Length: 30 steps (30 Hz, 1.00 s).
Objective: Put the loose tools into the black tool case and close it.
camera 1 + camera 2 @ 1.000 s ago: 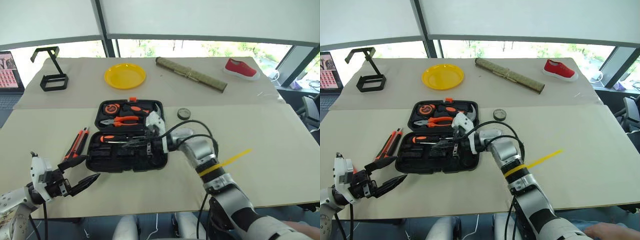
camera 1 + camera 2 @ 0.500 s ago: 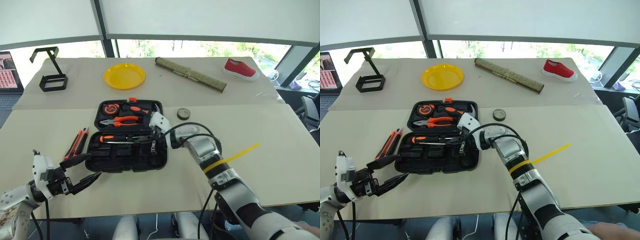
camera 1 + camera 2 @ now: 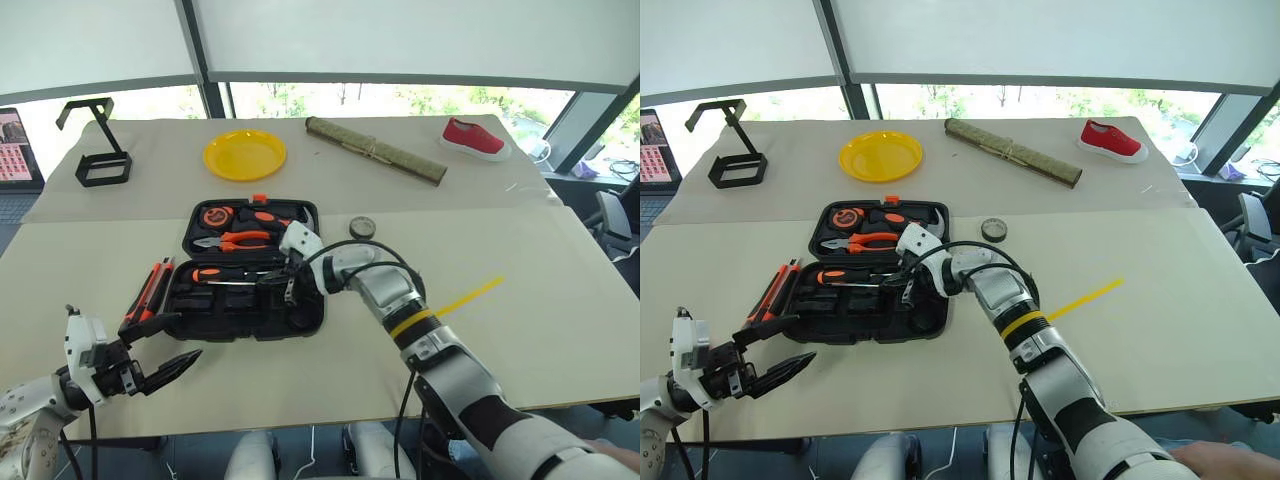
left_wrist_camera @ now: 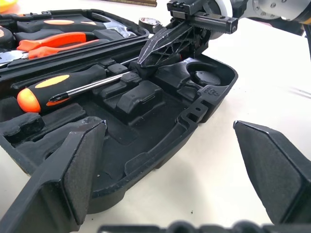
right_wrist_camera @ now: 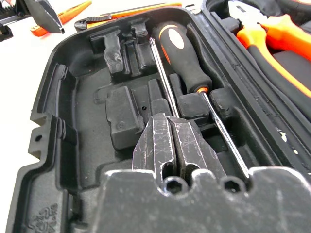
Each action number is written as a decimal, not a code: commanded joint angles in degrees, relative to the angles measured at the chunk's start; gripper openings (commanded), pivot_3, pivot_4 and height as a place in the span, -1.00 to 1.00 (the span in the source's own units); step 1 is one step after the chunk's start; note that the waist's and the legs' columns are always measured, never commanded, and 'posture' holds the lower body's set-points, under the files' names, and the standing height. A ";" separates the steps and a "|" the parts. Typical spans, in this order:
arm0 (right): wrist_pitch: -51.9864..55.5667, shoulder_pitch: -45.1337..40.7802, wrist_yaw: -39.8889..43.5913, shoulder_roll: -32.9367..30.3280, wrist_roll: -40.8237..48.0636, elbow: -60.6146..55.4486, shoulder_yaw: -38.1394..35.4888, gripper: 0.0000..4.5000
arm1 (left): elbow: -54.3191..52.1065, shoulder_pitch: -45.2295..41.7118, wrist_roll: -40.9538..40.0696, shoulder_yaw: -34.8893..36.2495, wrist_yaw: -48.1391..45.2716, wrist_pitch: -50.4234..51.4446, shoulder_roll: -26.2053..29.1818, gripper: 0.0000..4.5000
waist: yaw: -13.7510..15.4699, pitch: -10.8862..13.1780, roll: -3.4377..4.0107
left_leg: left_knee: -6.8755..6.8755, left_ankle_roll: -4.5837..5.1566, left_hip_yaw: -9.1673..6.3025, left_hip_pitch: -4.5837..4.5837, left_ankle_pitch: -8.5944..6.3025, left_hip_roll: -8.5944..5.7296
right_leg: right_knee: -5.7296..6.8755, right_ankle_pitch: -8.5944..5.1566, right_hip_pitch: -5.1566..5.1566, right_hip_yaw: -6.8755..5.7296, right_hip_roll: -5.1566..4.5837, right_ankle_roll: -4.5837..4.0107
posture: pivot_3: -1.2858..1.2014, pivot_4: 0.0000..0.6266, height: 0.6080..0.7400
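Your right hand [image 3: 272, 281] is closed on a screwdriver's shaft over the open tool case [image 3: 245, 310], beside a slotted screwdriver [image 3: 225, 274]. Your left hand [image 3: 165, 345], released, waits near the utility knife [image 3: 147, 294] outside. The tape roll [image 3: 362, 227], plate [image 3: 244, 155] and shoe [image 3: 472, 137] sit beyond.

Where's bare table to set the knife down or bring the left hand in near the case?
Bare table lies in front of the black tool case, between it and the left gripper, and widely right of the right gripper past the tape roll. Crowded: the case's left edge, where the utility knife lies close alongside.
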 commanded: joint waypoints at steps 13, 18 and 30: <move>-0.85 1.10 1.72 -0.26 5.82 -5.34 -4.92 -0.98 | -0.70 1.42 -0.25 1.59 -0.40 -1.82 -0.07 1.00 | 0.51 0.05 0.00 | -0.01 0.00 -0.02 -0.37 0.00 -0.11 | -0.08 0.01 -0.24 -0.10 -0.15 0.04 | 0.03 -0.52 1.00; -5.02 -0.11 -0.18 0.10 3.21 0.33 -4.02 -0.98 | 0.24 0.89 -0.13 1.50 -0.87 -2.26 0.35 1.00 | 0.46 0.05 0.00 | -0.01 0.00 -0.02 -0.37 0.00 -0.12 | -0.08 0.01 -0.24 -0.11 -0.17 0.04 | 0.03 -0.52 1.00; -11.29 0.60 0.47 1.26 -5.26 6.55 3.99 -0.98 | 1.71 1.56 0.20 1.99 -2.16 -3.43 0.36 1.00 | 0.20 0.03 0.00 | -0.01 0.00 0.01 -0.26 0.00 -0.10 | -0.07 0.00 -0.17 -0.09 -0.15 0.04 | 0.03 -0.52 1.00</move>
